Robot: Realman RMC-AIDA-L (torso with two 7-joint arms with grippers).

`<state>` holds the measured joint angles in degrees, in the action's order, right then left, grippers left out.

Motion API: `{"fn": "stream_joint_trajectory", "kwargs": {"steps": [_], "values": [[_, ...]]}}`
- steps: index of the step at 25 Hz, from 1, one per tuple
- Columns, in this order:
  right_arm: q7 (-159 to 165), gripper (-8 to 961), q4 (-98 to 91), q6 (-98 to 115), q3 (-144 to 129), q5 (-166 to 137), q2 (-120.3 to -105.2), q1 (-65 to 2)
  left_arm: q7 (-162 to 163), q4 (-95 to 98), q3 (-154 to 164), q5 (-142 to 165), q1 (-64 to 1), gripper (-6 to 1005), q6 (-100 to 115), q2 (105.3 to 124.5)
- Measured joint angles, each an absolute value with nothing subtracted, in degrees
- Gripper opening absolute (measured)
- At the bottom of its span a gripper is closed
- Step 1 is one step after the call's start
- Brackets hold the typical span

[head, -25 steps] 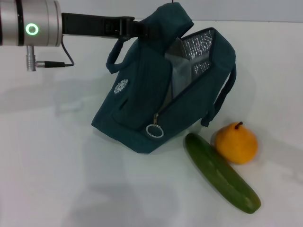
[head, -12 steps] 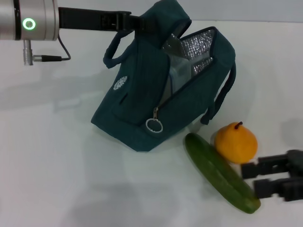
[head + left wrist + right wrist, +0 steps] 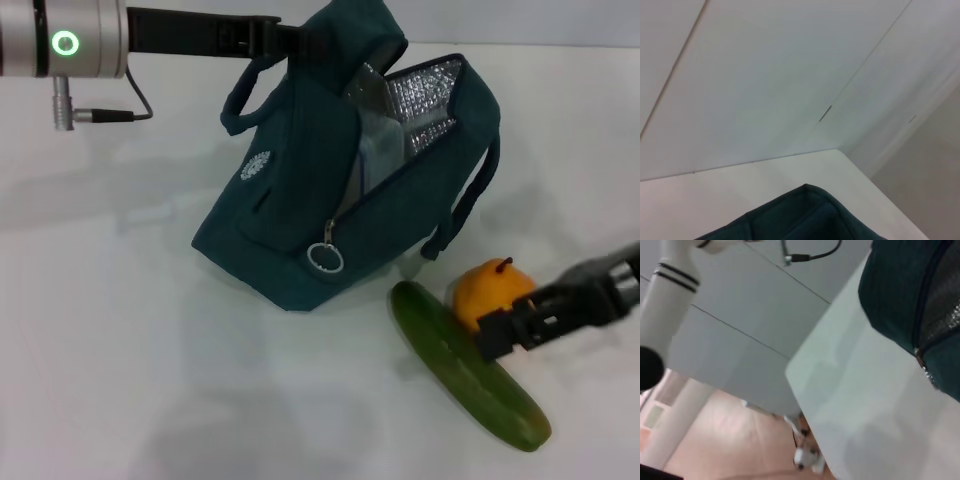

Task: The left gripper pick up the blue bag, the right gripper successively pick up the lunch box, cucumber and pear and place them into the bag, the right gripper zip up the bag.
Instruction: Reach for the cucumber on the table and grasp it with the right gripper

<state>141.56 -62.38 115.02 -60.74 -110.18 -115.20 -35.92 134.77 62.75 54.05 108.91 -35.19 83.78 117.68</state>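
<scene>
The blue bag (image 3: 290, 210) hangs tilted from my left gripper (image 3: 283, 38), which is shut on its top at the upper left. The bag's mouth is open and shows silver lining, with the pale lunch box (image 3: 380, 152) inside. The bag also shows in the left wrist view (image 3: 805, 215) and the right wrist view (image 3: 910, 285). The green cucumber (image 3: 445, 365) lies on the table in front of the bag, to its right. The orange pear (image 3: 483, 285) stands just behind it. My right gripper (image 3: 497, 336) reaches in from the right, open, over the cucumber and in front of the pear.
The white table (image 3: 130, 350) stretches out to the left and front of the bag. The zipper's ring pull (image 3: 325, 258) hangs at the bag's lower front corner. A strap loop (image 3: 470, 200) hangs down the bag's right side.
My right gripper has come in from the lower right, down and leftward, until it sits over the cucumber by the pear. The bag and left arm have hardly moved.
</scene>
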Motion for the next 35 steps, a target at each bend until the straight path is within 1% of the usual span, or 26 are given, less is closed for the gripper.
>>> {"fn": "stream_joint_trajectory", "kwargs": {"steps": [5,10,21,27,32,35], "values": [[151.1,611,-61.9,115.5,-63.2,-117.8,-115.22,-43.6,134.9,62.8,54.1,108.9,-35.5,49,83.8,117.96],[155.6,615,-59.6,115.2,-64.4,-124.5,-115.30,-49.3,135.0,62.8,54.1,108.9,-35.5,49,83.7,118.02],[158.0,622,-51.6,110.8,-71.0,-132.5,-115.53,-55.6,135.2,61.7,54.0,108.9,-36.7,49,82.4,118.29],[157.2,626,-49.3,107.6,-74.4,-134.7,-115.45,-56.7,135.0,61.3,54.0,108.9,-37.2,50,82.2,118.77],[156.9,762,-49.0,106.0,-76.2,-135.9,-115.60,-57.4,134.8,61.2,54.1,108.8,-37.2,50,82.2,118.81],[157.0,780,-48.7,104.0,-79.3,-135.9,-115.93,-57.7,134.6,61.2,54.0,108.7,-37.3,50,82.2,118.91]]}}
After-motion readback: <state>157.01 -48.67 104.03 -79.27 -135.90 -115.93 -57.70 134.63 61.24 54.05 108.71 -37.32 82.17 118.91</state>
